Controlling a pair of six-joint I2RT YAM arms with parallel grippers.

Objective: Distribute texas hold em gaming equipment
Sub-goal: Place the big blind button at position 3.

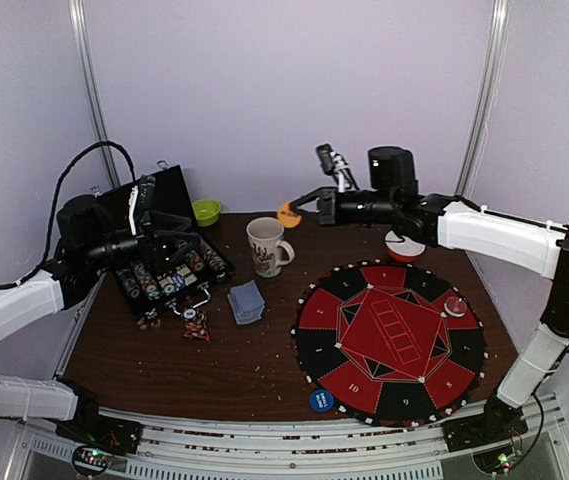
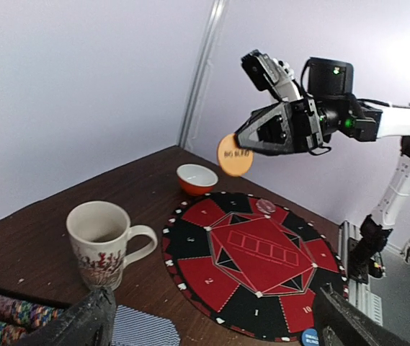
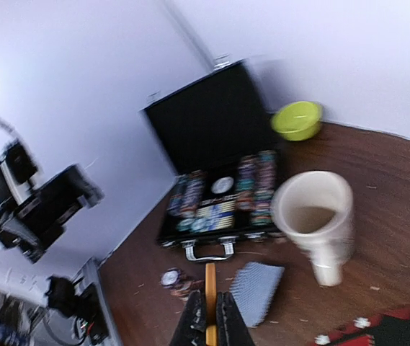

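- In the left wrist view, the left gripper (image 2: pixel 215 328) was cut off by the bottom edge, with only two dark finger stubs showing at the corners.
- The card stack (image 2: pixel 143 328) and the blue disc (image 2: pixel 310 337) were clipped by the same edge.
- The right wrist view was blurred, and the chips (image 3: pixel 255 180) in the case (image 3: pixel 212 130) could not be counted.
- The orange disc (image 3: pixel 210 277) showed edge-on there, its lower part hidden inside the right gripper (image 3: pixel 210 303).
- From above, the red-rimmed bowl (image 1: pixel 404 248) was partly hidden behind the right arm (image 1: pixel 484 228).

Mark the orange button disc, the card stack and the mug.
orange button disc (image 2: pixel 234 155), left wrist view, middle of its printed face.
card stack (image 1: pixel 247 301), top external view, back of the top card.
mug (image 1: pixel 264 252), top external view, its outer wall.
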